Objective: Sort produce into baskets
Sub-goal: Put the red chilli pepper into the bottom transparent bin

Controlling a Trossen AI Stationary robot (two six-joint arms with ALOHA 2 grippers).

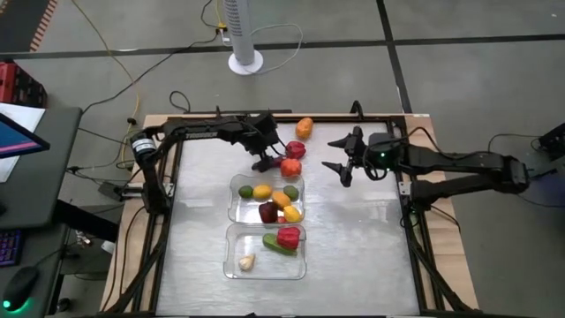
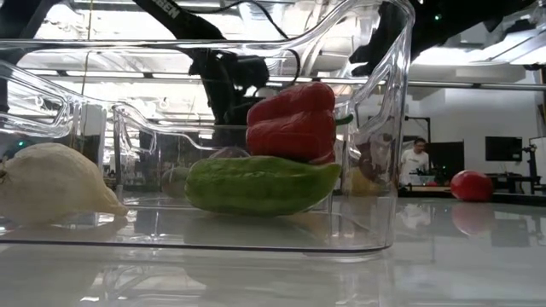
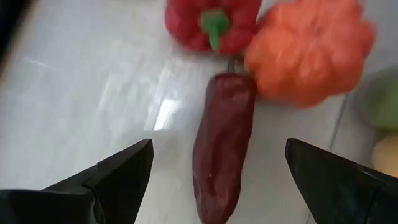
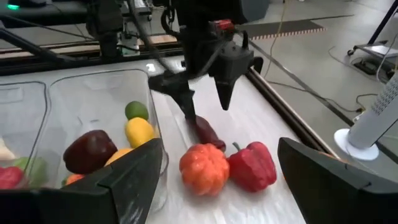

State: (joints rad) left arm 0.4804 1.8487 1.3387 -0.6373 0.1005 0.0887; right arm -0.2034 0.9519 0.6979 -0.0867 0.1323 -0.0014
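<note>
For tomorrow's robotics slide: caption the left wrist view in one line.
Open left gripper straddles a dark red chili lying beside a red bell pepper and an orange pumpkin.

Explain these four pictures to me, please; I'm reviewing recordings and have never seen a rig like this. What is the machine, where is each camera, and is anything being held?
It is a two-armed robot at a table. One picture looks straight down, one looks level across the tabletop, and one comes from each arm's wrist. Two clear baskets lie mid-table: the far basket holds several fruits, the near basket a garlic bulb, a green vegetable and a red pepper. The left gripper hangs open over a dark red chili lying on the table beside an orange pumpkin-like piece and another red pepper. The right gripper waits open nearby. Nothing is held.
</note>
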